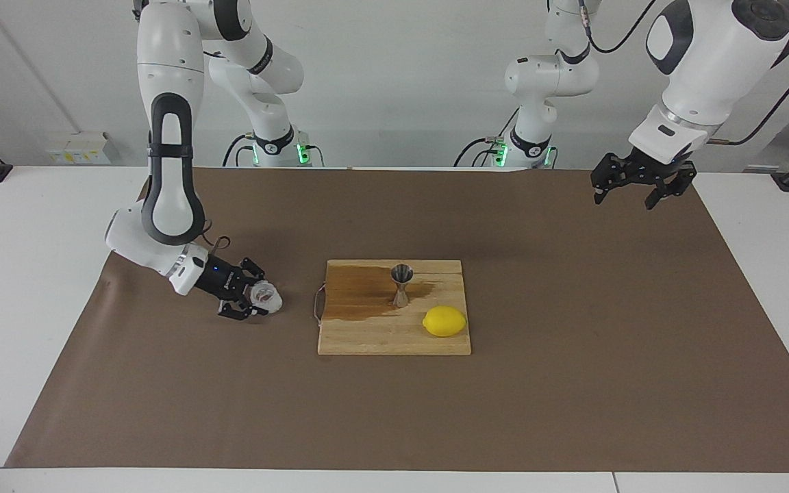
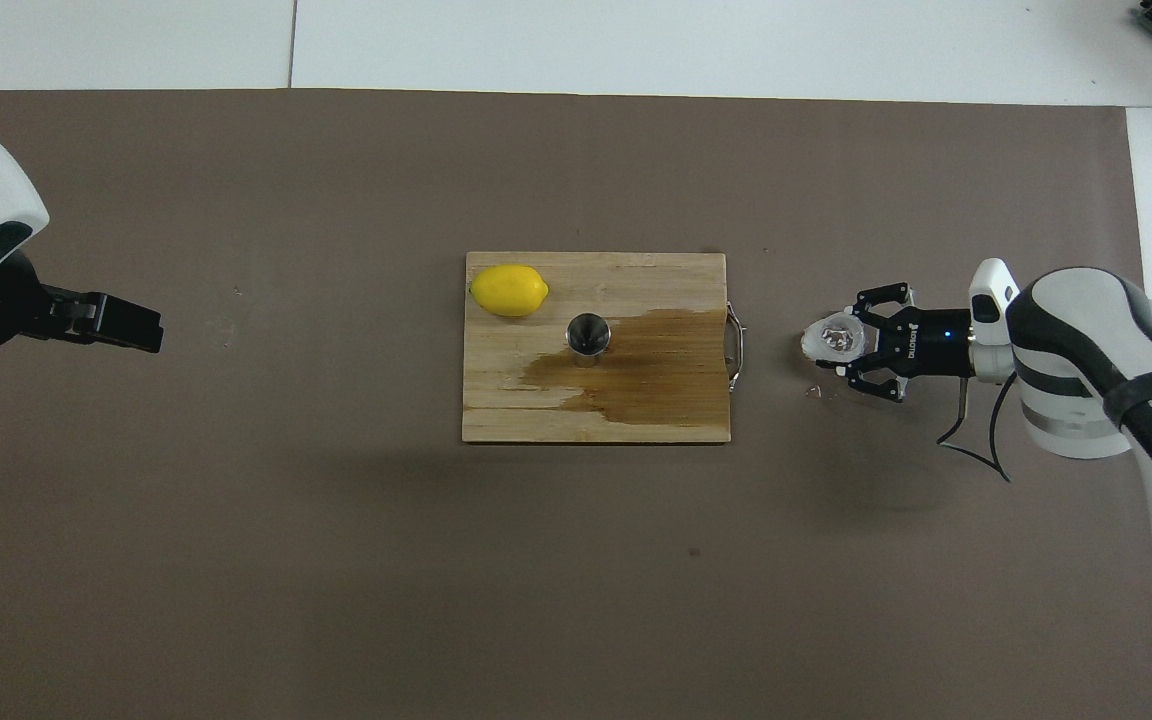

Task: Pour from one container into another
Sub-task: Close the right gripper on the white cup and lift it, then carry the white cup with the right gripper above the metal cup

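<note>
Facing view: right gripper (image 1: pixel 261 298) at left of centre, clamped on crinkled plastic cup (image 1: pixel 266 297); left gripper (image 1: pixel 641 190) upper right, spread, waiting.

Open mat all around, 1 cluttered board mid-table

I see bare brown mat (image 1: pixel 572 329) between my right gripper (image 1: pixel 255 298), clamped on the plastic cup (image 1: pixel 266 296), and the cutting board (image 1: pixel 394 329); only the board's metal handle (image 1: pixel 317 305) juts that way. On the board, the lemon (image 1: pixel 444 321) sits just beside the jigger (image 1: pixel 401 284), farther from the robots.
</note>
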{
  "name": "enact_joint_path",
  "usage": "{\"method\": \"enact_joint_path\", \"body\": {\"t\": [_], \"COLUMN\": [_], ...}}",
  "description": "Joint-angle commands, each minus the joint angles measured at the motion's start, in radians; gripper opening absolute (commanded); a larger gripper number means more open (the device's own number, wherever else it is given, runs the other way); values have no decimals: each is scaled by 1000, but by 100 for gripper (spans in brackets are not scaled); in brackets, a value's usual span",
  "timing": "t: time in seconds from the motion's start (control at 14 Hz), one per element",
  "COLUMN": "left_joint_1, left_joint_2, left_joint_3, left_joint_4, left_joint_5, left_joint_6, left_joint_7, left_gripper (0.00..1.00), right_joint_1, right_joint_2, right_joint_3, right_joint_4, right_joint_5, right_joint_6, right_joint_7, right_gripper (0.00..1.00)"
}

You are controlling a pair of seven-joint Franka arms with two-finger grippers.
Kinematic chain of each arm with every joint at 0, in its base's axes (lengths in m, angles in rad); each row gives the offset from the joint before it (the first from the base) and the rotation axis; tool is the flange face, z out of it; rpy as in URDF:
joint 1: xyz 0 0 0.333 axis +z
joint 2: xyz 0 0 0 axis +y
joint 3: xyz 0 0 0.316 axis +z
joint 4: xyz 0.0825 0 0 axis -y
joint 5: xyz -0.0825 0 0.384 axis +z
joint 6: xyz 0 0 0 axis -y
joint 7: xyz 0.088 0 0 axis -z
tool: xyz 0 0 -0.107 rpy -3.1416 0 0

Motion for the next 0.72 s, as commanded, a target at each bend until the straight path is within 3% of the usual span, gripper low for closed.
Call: {"method": "enact_joint_path", "body": {"t": [0.0,0.43,0.64], "left_joint_1": [18,18,17], "left_joint_2": [-1,-1,-3], "left_joint_3": [-10,-10,-10], "left_joint_4": [7,7,7], "left_joint_5": [10,10,10], "left_joint_6": [-13,-4,-15], "left_joint_7": [7,2,8], "left_gripper": [100,100,100], "right_joint_1": [63,260,330], "right_joint_2": [-86,-158,-175], "right_joint_3": [20,20,20], "right_joint_4": [-12,4,8], "right_joint_5": [21,-17,-133], "right_joint_6": [75,209,276], "right_joint_7": [99,389,527], "right_gripper": [37,36,36]}}
